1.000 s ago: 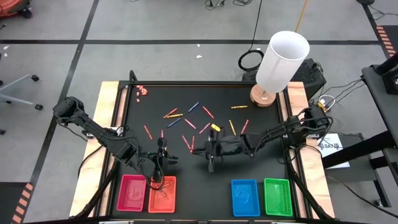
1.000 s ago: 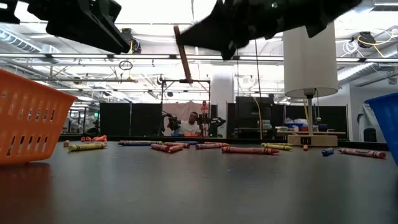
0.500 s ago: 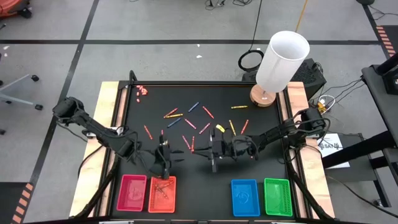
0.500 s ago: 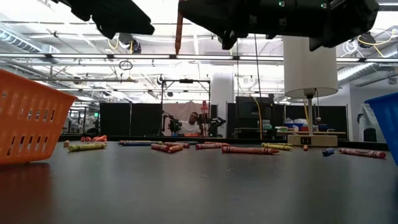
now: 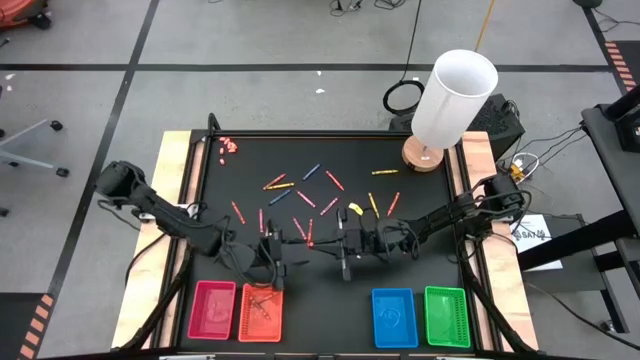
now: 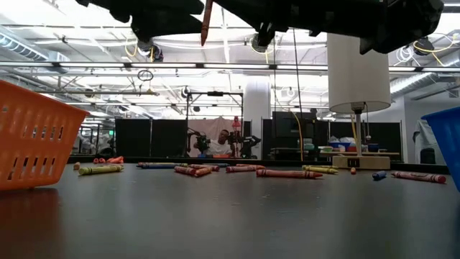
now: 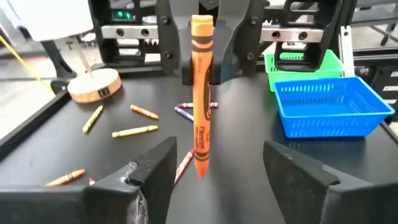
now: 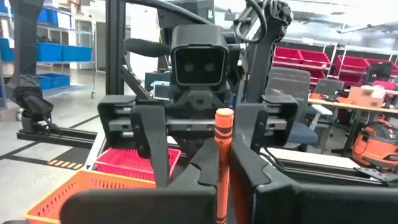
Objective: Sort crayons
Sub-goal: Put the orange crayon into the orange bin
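While held upright above the table (image 5: 420, 215), clamped in the right end effector (image 5: 342, 243): one orange crayon (image 7: 200, 87). Facing it from just beside, fingers spread wide and empty: the left end effector (image 5: 272, 248). Scattered behind on the dark mat: loose crayons (image 5: 305, 198). Beneath and near: orange tray (image 5: 261, 312), pink tray (image 5: 212, 309), apparently a crayon or two inside the orange. Farther off: blue tray (image 7: 328, 106), green tray (image 5: 447, 317), white lamp (image 5: 450, 100).

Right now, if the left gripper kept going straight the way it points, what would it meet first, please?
Most likely the orange crayon, held upright by the right gripper directly ahead. The left gripper is open on either side of it; the gap between them is hard to judge.
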`<move>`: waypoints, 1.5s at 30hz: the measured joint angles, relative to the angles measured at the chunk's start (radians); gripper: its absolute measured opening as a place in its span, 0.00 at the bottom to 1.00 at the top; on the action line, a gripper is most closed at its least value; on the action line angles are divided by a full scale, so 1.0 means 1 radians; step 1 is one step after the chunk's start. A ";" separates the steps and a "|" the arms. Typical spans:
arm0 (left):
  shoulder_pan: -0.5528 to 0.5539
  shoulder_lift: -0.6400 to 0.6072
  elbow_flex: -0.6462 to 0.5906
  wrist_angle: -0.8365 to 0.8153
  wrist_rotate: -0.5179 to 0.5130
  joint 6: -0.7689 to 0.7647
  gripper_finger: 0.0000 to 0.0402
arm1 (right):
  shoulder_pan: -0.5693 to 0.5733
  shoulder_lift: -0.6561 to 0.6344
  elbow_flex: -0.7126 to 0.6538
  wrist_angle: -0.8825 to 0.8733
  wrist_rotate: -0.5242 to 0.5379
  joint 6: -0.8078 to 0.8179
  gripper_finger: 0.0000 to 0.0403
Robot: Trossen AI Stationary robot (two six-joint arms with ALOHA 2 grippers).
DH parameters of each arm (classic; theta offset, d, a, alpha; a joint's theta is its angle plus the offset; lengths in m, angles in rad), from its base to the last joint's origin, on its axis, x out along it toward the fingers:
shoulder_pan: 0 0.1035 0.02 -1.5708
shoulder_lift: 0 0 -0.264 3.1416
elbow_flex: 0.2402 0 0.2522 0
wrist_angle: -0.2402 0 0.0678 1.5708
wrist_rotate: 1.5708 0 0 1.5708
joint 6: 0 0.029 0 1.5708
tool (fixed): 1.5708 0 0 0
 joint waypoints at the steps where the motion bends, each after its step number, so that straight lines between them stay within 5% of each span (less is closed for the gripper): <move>1: 0.003 0.011 0.000 0.027 0.000 0.012 0.59 | 0.000 0.000 0.000 0.001 0.000 -0.005 0.00; 13: 0.043 0.075 0.000 0.144 -0.006 0.025 0.55 | 0.000 0.000 0.001 0.008 0.001 -0.013 0.00; 29: 0.042 0.075 0.000 0.138 -0.010 0.001 0.03 | 0.000 -0.001 0.002 -0.002 0.001 -0.039 0.01; 36: 0.042 0.075 0.001 0.122 -0.010 0.002 0.10 | 0.011 -0.001 0.003 -0.088 0.058 -0.006 0.16; 45: 0.041 0.061 0.001 0.029 -0.009 0.006 0.05 | 0.035 -0.002 0.002 -0.184 0.078 -0.005 0.37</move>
